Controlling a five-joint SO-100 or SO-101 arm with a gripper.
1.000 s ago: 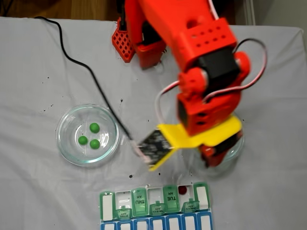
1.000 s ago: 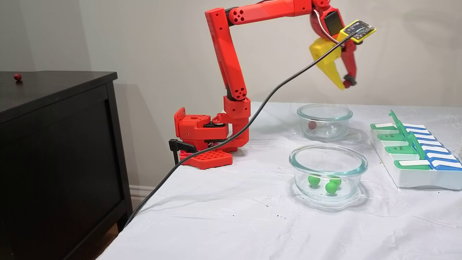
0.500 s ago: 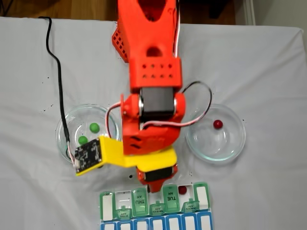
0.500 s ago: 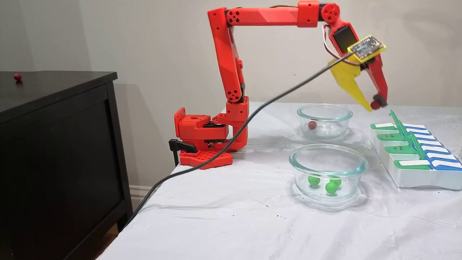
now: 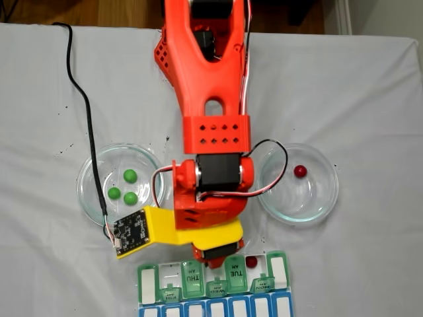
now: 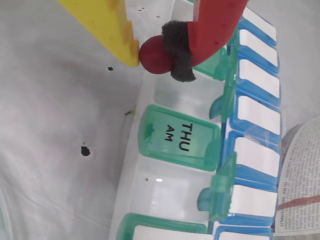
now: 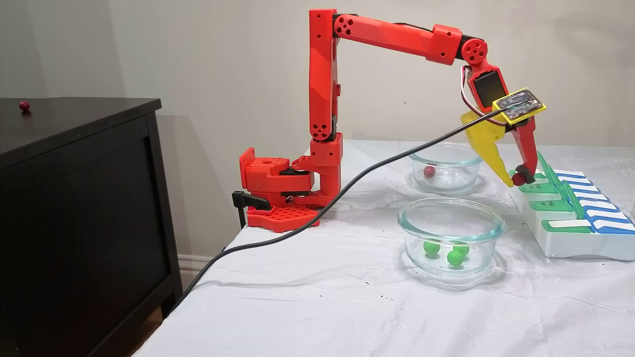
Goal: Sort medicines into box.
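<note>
Gripper (image 6: 150, 52) pinches a red pill (image 6: 156, 54) just above the box (image 6: 180, 145). Its black pad hides the pill's right side, and the compartment beneath is half covered.

Raised green lids (image 6: 218, 197) crowd the open compartments (image 6: 165, 192) below the tool (image 6: 150, 52).

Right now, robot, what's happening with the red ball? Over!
Tool shut on dark red pill. Hovering over pill box, beside the THU lid. Nothing in the way.
</note>
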